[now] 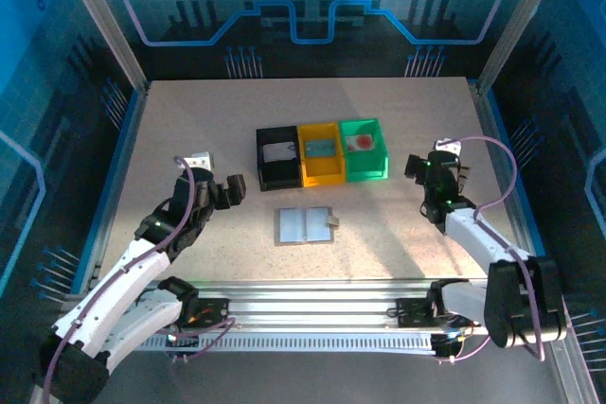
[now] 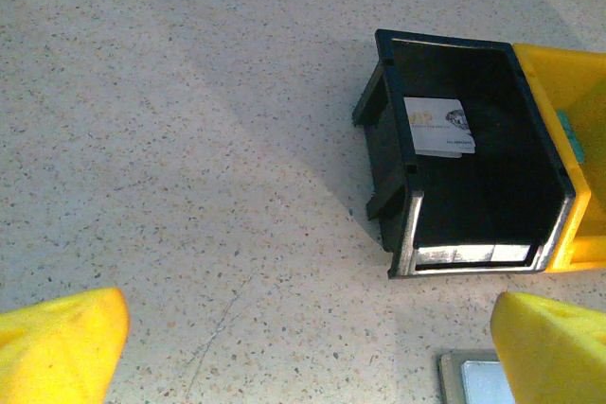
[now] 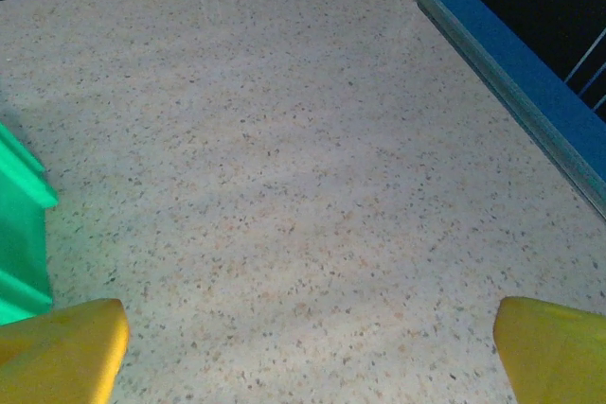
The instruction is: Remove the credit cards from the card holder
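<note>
**A:** Where was the wallet?

**B:** The small flat grey folding card holder (image 1: 305,225) lay opened out on the speckled pale tabletop (image 1: 189,130). Its little tab clasp (image 1: 333,222) stuck out on its right side, and nothing touched it.

**A:** What stood around it?

**B:** Three small plastic bins stood in a row just behind the card holder, on the side away from the arm bases, and each touched its neighbour. The black bin (image 1: 260,160) was behind it and a little to the left, and a thin whitish credit card (image 1: 280,151) with dark print lay inside. The yellow bin (image 1: 322,178) was straight behind it and held a bluish credit card (image 1: 320,149). The green bin (image 1: 365,174) was behind it to the right and held a pale credit card (image 1: 360,142) with a red-orange round mark.

**A:** Was anything in the card holder itself?

**B:** I could not tell. From above I saw only its pale blue-grey pockets.

**A:** What about the left hand?

**B:** The left hand (image 1: 230,188) hung over the tabletop to the left of the card holder, near it but apart. Its yellow fingertips (image 2: 62,342) were spread wide and held nothing.

**A:** And the right hand?

**B:** The right hand (image 1: 415,166) was well to the right of the card holder, over bare tabletop. It was also spread wide and empty.
</note>
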